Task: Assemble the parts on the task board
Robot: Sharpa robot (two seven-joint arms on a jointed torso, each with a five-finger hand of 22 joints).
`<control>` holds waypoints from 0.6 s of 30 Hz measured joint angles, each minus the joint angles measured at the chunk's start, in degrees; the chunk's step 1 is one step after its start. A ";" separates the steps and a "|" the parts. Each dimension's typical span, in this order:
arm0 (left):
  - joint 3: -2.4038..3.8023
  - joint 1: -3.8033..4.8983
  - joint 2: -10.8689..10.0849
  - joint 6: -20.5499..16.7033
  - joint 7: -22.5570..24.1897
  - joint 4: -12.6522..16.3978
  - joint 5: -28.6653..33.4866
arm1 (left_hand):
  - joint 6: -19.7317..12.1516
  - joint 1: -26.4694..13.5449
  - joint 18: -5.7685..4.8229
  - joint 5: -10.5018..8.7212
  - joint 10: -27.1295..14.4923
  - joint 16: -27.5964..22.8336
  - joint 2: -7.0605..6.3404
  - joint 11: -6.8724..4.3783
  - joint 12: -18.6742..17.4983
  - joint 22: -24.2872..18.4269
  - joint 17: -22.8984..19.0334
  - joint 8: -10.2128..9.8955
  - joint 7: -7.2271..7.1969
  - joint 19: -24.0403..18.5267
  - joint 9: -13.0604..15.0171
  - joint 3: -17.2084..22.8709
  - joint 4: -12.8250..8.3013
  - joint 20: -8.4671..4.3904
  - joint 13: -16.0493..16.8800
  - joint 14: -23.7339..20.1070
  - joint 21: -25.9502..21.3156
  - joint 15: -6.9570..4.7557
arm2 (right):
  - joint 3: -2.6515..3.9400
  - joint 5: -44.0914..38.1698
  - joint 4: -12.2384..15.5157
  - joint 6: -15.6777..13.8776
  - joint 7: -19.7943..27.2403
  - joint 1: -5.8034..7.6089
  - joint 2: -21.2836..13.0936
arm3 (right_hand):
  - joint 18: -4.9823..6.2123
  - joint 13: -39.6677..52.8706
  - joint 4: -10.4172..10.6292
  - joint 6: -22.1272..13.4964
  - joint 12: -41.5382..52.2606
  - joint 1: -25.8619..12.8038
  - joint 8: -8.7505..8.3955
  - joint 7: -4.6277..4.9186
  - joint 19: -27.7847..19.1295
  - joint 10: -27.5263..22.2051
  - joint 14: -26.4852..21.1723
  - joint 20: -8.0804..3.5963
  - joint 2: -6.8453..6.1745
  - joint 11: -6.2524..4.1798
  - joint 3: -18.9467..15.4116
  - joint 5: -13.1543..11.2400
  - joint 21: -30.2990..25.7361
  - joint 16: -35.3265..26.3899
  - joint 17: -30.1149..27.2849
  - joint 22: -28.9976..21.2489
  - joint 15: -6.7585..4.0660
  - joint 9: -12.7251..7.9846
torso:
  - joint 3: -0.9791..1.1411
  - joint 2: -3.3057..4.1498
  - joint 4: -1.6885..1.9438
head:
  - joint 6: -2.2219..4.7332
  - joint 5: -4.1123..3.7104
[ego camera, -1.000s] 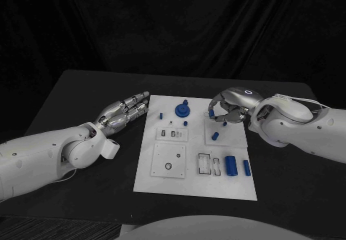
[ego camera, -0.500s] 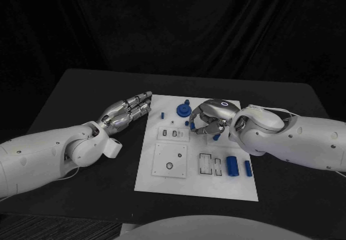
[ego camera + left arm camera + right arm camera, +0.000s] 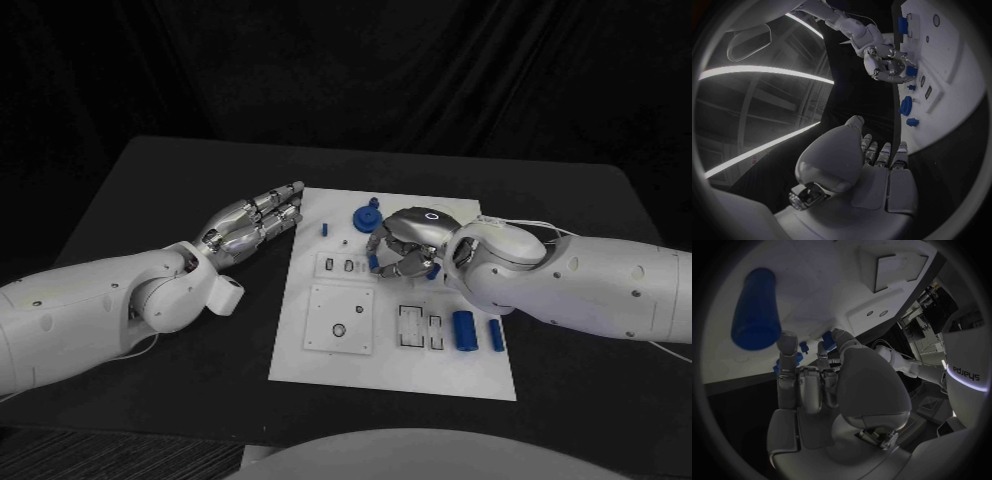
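The white task board (image 3: pixel 335 350) lies in the middle of the black table. My right hand (image 3: pixel 407 242) hovers over its upper middle with fingers curled down by a small blue part (image 3: pixel 378 262); I cannot tell whether it grips it. In the left wrist view that hand (image 3: pixel 887 64) has the blue part (image 3: pixel 911 71) at its fingertips. A blue gear-like part (image 3: pixel 365 215) and a small peg (image 3: pixel 325 229) stand near the board's far edge. My left hand (image 3: pixel 257 222) hovers open and empty, fingers stretched out, beside the board's left edge.
Two blue cylinders (image 3: pixel 463 330) (image 3: pixel 495 336) lie at the board's near right, beside rectangular slots (image 3: pixel 418 328). A square plate with a hole (image 3: pixel 338 320) sits at its near left. A blue cylinder (image 3: pixel 754 307) lies on the board close to my right wrist.
My right hand has moved left across the board, from its right edge to the upper middle, fingers still curled. The left hand has not moved.
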 measured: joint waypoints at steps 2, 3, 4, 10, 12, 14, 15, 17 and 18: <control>0.00 0.00 -0.01 0.01 -0.01 0.02 0.00 | 0.00 0.00 0.00 0.00 0.00 0.00 0.00 0.00 0.00 0.00 -0.01 0.00 0.00 0.00 0.00 0.00 0.00 0.00 0.00 0.00 0.00 0.00 | 0.01 0.01 -0.10 0.17 0.00 -0.01 0.17 | 0.00 0.00 0.00 0.00 0.00 0.00 0.00 0.00 0.00 0.00 0.00 0.00 0.00 0.00 0.00 -0.03 0.00 0.00 0.00 0.00 0.00 0.00 | 0.00 0.01 -0.05 | -0.01 0.02; 0.00 0.00 -0.02 0.02 -0.02 0.03 0.00 | 0.00 0.00 -0.01 0.00 0.00 0.00 0.00 0.00 0.00 0.00 -0.02 0.00 0.00 0.00 0.00 0.00 0.00 0.00 0.00 0.00 0.00 0.00 | 0.04 0.01 -0.16 0.26 0.00 -0.01 0.26 | 0.00 0.00 0.00 0.00 0.00 0.00 0.00 0.00 0.00 0.12 0.00 0.00 0.00 0.11 0.00 -0.03 0.00 0.00 0.00 0.00 0.00 0.00 | 0.00 0.01 -0.07 | -0.03 0.02; 0.00 0.00 -0.03 0.03 -0.03 0.03 0.00 | 0.00 0.00 0.00 0.00 0.00 0.00 0.00 0.00 0.00 0.00 -0.02 0.00 0.00 0.00 0.00 0.00 0.00 0.00 0.00 0.00 0.00 0.00 | 0.06 0.02 -0.20 0.33 0.00 -0.01 0.33 | 0.00 0.00 0.00 0.00 0.00 0.00 0.00 0.00 0.00 0.20 0.00 0.00 0.00 0.20 0.00 -0.22 0.00 0.00 0.00 0.00 0.00 0.00 | 0.00 0.02 -0.08 | -0.05 0.02; 0.00 0.00 -0.05 0.07 -0.06 0.06 0.00 | 0.00 0.00 -0.01 0.00 0.00 0.00 0.00 0.00 0.00 0.00 -0.04 0.00 0.00 0.00 0.00 0.00 0.00 0.00 0.00 0.00 0.00 0.00 | 0.12 0.05 -0.41 0.87 0.00 -0.01 0.64 | 0.00 0.00 -0.30 -1.14 0.00 -0.15 -1.37 0.48 0.21 0.03 -0.08 0.21 -0.15 0.44 0.30 -2.30 -0.29 0.00 -0.01 0.12 0.31 1.73 | 0.01 0.01 -0.09 | -0.23 -0.09; 0.00 0.00 -0.05 0.07 -0.06 0.06 0.00 | 0.00 0.00 -0.01 0.00 0.00 0.00 0.00 0.00 0.00 0.00 -0.04 0.00 0.00 0.00 0.00 0.00 0.00 0.00 0.01 0.00 0.00 0.00 | 0.12 0.06 -0.49 1.03 0.00 -0.01 0.70 | 0.00 0.00 -0.46 -2.74 0.00 -0.45 -2.26 0.84 0.21 0.09 0.03 0.21 -0.43 0.92 0.49 -4.32 -0.68 -0.24 -0.01 0.17 0.49 2.20 | 0.02 0.01 -0.09 | -0.27 -0.08; 0.00 0.00 -0.06 0.07 -0.06 0.06 0.00 | 0.00 0.00 -0.01 0.00 0.00 0.00 0.00 0.00 0.00 0.00 -0.04 0.00 0.00 0.00 0.00 0.00 0.00 0.00 0.01 0.00 0.00 0.00 | 0.09 0.06 -0.65 1.29 0.00 -0.02 0.76 | 0.00 0.00 -0.42 -4.49 0.00 -0.75 -3.33 1.11 0.02 0.09 -0.08 0.40 -0.74 0.92 0.45 -6.48 -0.96 -0.25 -0.01 0.29 0.60 1.65 | 0.02 0.01 -0.09 | -0.31 -0.02; 0.00 0.00 -0.06 0.07 -0.06 0.06 0.00 | 0.00 0.00 -0.01 0.00 -0.05 0.00 0.00 0.04 0.00 0.00 -0.04 0.00 0.00 0.00 0.00 0.00 0.00 0.00 0.00 0.00 0.00 0.00 | 0.07 0.06 -0.70 1.39 0.00 -0.04 0.76 | -0.01 0.00 -0.37 -5.43 0.00 -0.94 -3.87 1.22 0.12 0.09 -0.16 0.55 -0.93 0.92 0.17 -7.76 -0.96 -0.24 -0.01 0.32 0.68 1.37 | 0.02 0.00 -0.10 | -0.31 -0.02; 0.00 0.00 -0.06 0.07 -0.05 0.06 0.00 | 0.00 0.00 -0.01 0.00 -0.21 0.00 0.00 0.20 0.00 0.00 -0.04 0.00 0.00 0.00 0.00 0.00 0.00 0.00 -0.01 0.00 0.00 0.00 | 0.07 0.06 -0.79 1.58 0.00 -0.05 0.76 | -0.01 0.00 -0.53 -7.05 0.00 -1.12 -4.70 1.40 0.20 -0.02 -0.12 0.63 -1.11 1.04 -0.13 -9.83 -1.22 -0.25 -0.01 0.41 0.72 0.97 | 0.02 -0.01 -0.12 | -0.31 -0.02; 0.00 0.00 -0.06 0.07 -0.04 0.06 0.00 | 0.00 0.00 -0.01 0.00 -0.21 0.00 0.00 0.20 0.00 0.00 -0.04 0.00 0.00 0.00 0.00 0.04 -0.04 0.00 -0.01 0.00 0.00 0.00 | 0.07 0.06 -0.84 1.67 0.01 -0.05 0.76 | 0.00 0.00 -0.54 -7.59 0.00 -1.12 -4.96 1.43 0.20 -0.11 0.00 0.63 -1.11 1.13 -0.39 -10.48 -1.40 -0.25 -0.01 0.42 0.84 0.85 | 0.02 -0.01 -0.12 | -0.31 0.02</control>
